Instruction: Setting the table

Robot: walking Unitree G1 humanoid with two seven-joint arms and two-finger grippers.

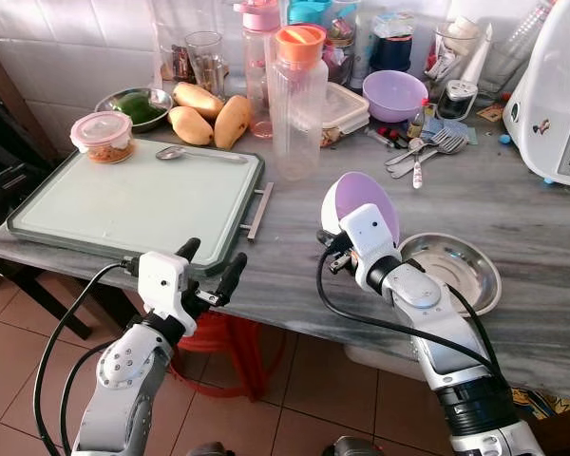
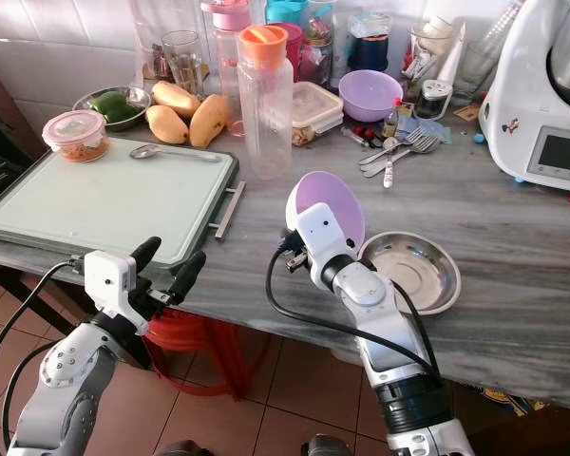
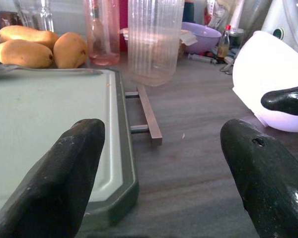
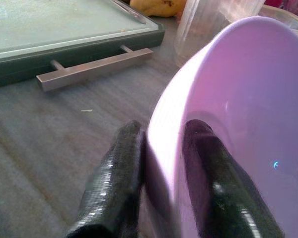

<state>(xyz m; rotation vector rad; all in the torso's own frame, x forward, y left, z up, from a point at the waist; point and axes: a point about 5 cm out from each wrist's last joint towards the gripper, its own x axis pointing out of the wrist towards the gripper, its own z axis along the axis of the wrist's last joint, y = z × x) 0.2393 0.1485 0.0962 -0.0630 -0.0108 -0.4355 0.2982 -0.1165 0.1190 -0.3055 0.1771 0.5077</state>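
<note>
Right gripper (image 4: 161,163): fingers clamped on the rim of a purple bowl (image 1: 361,204), one black finger (image 4: 114,183) outside the wall and one inside. The bowl is held tilted on edge above the grey stone counter (image 1: 294,275), between a tray (image 1: 133,204) and a shallow steel dish (image 1: 453,269). The right wrist view shows the bowl's smooth, glossy inner wall; the head views show its round outline. Left gripper (image 1: 212,268): fingers spread apart, grasping nothing, at the counter's front edge by the tray's near corner. The left wrist view shows the bowl's pale underside and the tray's metal bar handle (image 3: 149,115). The tray is flat and pale green with a dark rim; a spoon (image 1: 199,153) lies on its far edge. Behind stand a ribbed clear jug (image 1: 297,100) with an orange lid, and mangoes (image 1: 209,116).
</note>
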